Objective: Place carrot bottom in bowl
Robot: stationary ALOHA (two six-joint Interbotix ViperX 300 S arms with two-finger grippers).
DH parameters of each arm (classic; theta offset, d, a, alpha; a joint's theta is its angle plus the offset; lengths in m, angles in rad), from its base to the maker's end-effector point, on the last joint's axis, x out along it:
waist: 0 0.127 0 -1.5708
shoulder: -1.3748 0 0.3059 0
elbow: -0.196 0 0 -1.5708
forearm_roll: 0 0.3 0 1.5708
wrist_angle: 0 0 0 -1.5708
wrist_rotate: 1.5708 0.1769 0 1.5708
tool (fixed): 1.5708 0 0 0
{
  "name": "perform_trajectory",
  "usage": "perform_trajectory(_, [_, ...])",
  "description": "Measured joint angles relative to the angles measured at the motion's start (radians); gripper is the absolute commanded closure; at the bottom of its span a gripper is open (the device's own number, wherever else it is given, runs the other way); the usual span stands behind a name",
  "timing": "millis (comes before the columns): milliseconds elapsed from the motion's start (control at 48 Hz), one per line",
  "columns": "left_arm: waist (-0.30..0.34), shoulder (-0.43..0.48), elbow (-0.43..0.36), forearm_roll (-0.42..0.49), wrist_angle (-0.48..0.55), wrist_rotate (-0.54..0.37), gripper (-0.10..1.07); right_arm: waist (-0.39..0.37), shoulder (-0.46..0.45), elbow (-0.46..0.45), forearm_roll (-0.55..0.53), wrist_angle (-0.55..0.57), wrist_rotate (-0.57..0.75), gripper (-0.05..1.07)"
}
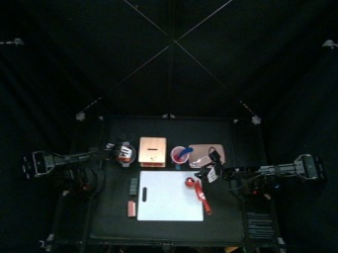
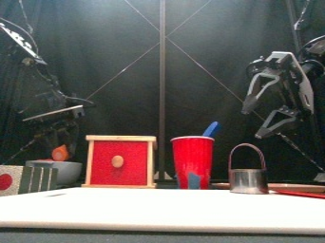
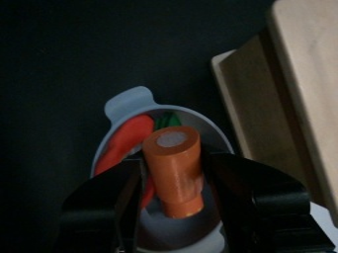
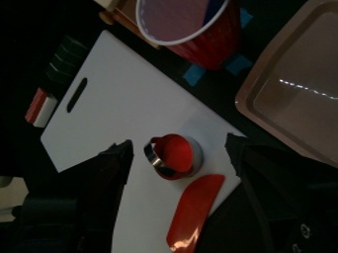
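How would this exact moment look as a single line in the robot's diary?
left fingers: holding carrot piece | carrot: above bowl, not yet dropped | right fingers: open, idle over white board

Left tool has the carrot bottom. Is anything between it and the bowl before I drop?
Nothing visible. The stubby orange carrot bottom sits in the left tool directly over the small round pale blue-grey bowl. A red piece and a green piece already lie inside; the wooden box stands beside.

A red cup [image 2: 193, 161] stands between a wooden box [image 2: 121, 160] and a metal cutter [image 2: 248, 171].
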Motion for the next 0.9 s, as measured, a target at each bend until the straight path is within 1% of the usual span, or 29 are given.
perform_trajectory(104, [0.015,0.005,0.028,0.0,-0.057,0.008,0.06,-0.002,-0.002,-0.008,0.008,-0.002,0.0,0.0])
perform_trajectory(188, [0.015,0.002,0.043,0.0,-0.061,0.0,0.0,0.0,0.0,-0.012,0.011,0.0,0.0,0.0])
perform_trajectory(312, [0.011,-0.012,0.051,0.0,-0.051,0.003,-0.04,-0.002,-0.002,-0.02,0.011,0.0,-0.002,0.0])
perform_trajectory(438, [-0.012,-0.055,0.051,0.003,-0.034,-0.002,-0.04,-0.002,0.0,-0.025,0.011,0.0,0.0,0.0])
perform_trajectory(562, [-0.077,-0.14,0.048,0.035,-0.051,-0.003,-0.04,0.002,-0.002,-0.031,-0.005,-0.005,-0.002,0.0])
perform_trajectory(667, [-0.146,-0.222,0.048,0.083,-0.115,0.0,-0.04,0.003,-0.003,-0.046,-0.055,-0.011,-0.002,0.0])
perform_trajectory(771, [-0.207,-0.307,0.069,0.149,-0.238,0.003,-0.04,0.005,-0.006,-0.072,-0.132,-0.029,-0.002,0.0])
perform_trajectory(854, [-0.236,-0.347,0.095,0.186,-0.333,0.0,-0.04,0.015,-0.009,-0.103,-0.219,-0.051,0.0,0.0])
perform_trajectory(896, [-0.239,-0.359,0.112,0.204,-0.391,0.011,-0.04,0.023,-0.009,-0.118,-0.261,-0.058,-0.002,0.0])
